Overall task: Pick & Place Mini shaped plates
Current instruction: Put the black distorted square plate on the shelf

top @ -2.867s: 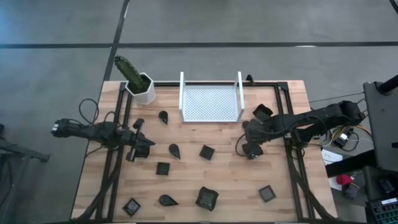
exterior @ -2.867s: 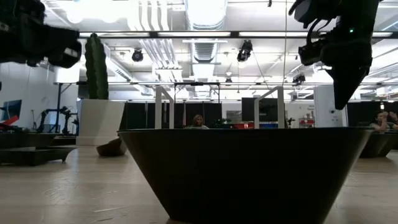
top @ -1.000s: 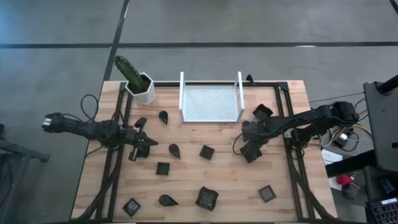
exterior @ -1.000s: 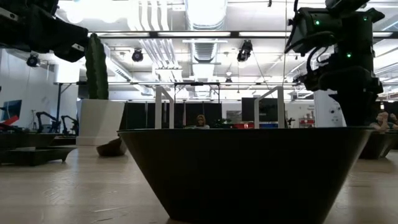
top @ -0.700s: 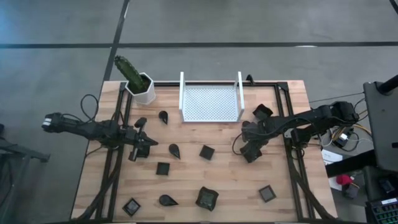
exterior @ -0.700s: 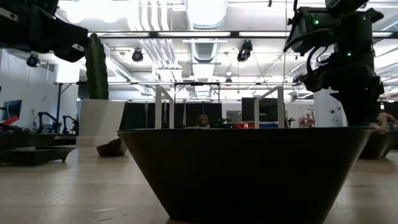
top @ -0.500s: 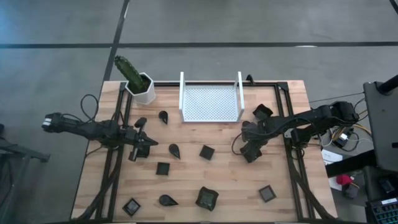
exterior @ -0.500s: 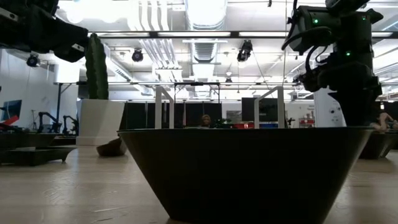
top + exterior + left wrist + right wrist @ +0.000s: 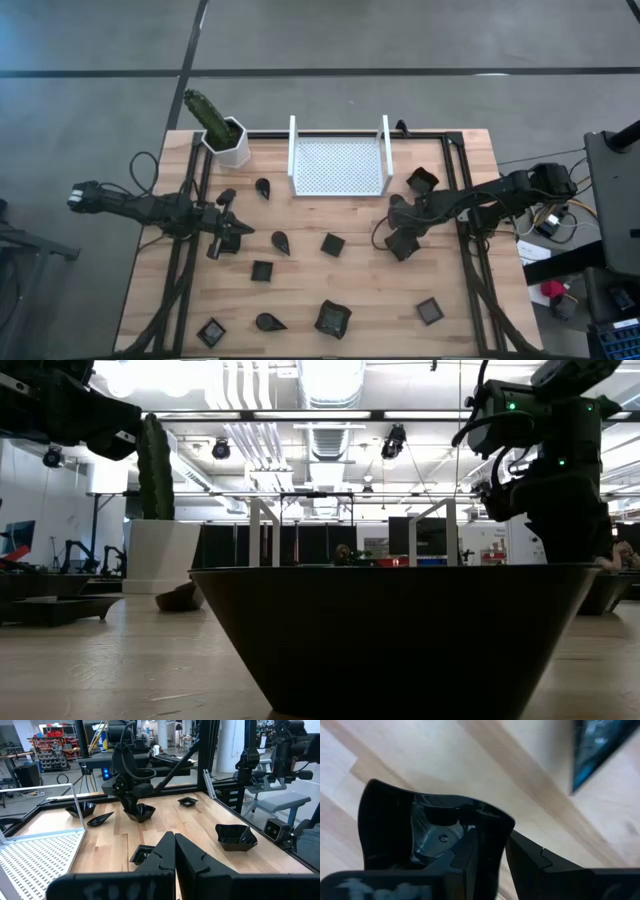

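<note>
- Since the earliest overhead picture, the right gripper (image 9: 400,243) has dropped lower over the table and drawn slightly toward the middle; over the last second it has barely shifted.
- That right gripper is closing on the rim of a small dark square plate (image 9: 427,832): in its own wrist view one finger sits inside the dish and the other outside the wall.
- From the left wrist view, the same plate (image 9: 139,812) sits on the wooden table (image 9: 370,300) under the right gripper (image 9: 131,800), between the white tray and the table's right edge.
- The left gripper (image 9: 228,238) waits over the left part of the table, its fingers (image 9: 192,857) pressed together with nothing between them.
- Other little plates are scattered on the wood: a teardrop one (image 9: 280,241) just beside the left gripper, a square one (image 9: 332,244) near the middle, one (image 9: 421,180) right of the tray, and several along the near edge, including one (image 9: 332,318) that fills the low view.
- A white perforated tray (image 9: 337,167) stands at the far edge.
- A white pot with a cactus (image 9: 226,140) stands at the far left corner.
</note>
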### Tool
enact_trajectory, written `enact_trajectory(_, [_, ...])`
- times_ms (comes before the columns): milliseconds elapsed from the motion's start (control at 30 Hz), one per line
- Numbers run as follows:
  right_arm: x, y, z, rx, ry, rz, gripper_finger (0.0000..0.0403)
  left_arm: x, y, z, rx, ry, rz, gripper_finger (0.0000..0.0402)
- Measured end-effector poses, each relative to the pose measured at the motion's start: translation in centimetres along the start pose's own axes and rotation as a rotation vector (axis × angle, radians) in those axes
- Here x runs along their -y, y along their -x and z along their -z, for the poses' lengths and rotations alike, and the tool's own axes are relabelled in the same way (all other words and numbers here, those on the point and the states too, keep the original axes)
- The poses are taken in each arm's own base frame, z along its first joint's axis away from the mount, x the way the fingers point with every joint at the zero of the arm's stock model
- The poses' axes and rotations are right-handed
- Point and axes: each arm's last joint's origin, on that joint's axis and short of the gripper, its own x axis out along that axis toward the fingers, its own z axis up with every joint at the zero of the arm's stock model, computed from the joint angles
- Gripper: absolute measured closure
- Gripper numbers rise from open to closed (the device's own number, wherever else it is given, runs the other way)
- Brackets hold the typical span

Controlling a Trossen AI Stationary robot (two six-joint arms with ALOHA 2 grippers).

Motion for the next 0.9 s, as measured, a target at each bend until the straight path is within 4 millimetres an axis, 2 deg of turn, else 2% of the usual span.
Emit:
enact_trajectory(167, [0.2,-0.4,0.2,-0.004,0.012,-0.004,0.0335,0.0,0.0,0.0,0.0,0.0,0.0,0.0401])
enact_trajectory(300, [0.1,-0.3,0.1,0.004,0.027,-0.012,0.0383,0.0,0.0,0.0,0.0,0.0,0.0,0.0401])
enact_trajectory(467, [-0.8,0.8,-0.6,0.035,0.065,-0.049,0.0394,0.0,0.0,0.0,0.0,0.0,0.0,0.0401])
enact_trajectory(667, [-3.0,4.4,-2.4,0.11,0.166,-0.12,0.0395,0.0,0.0,0.0,0.0,0.0,0.0,0.0401])
enact_trajectory(900, [-5.6,10.6,-4.5,0.273,0.301,-0.182,0.0395,0.0,0.0,0.0,0.0,0.0,0.0,0.0401])
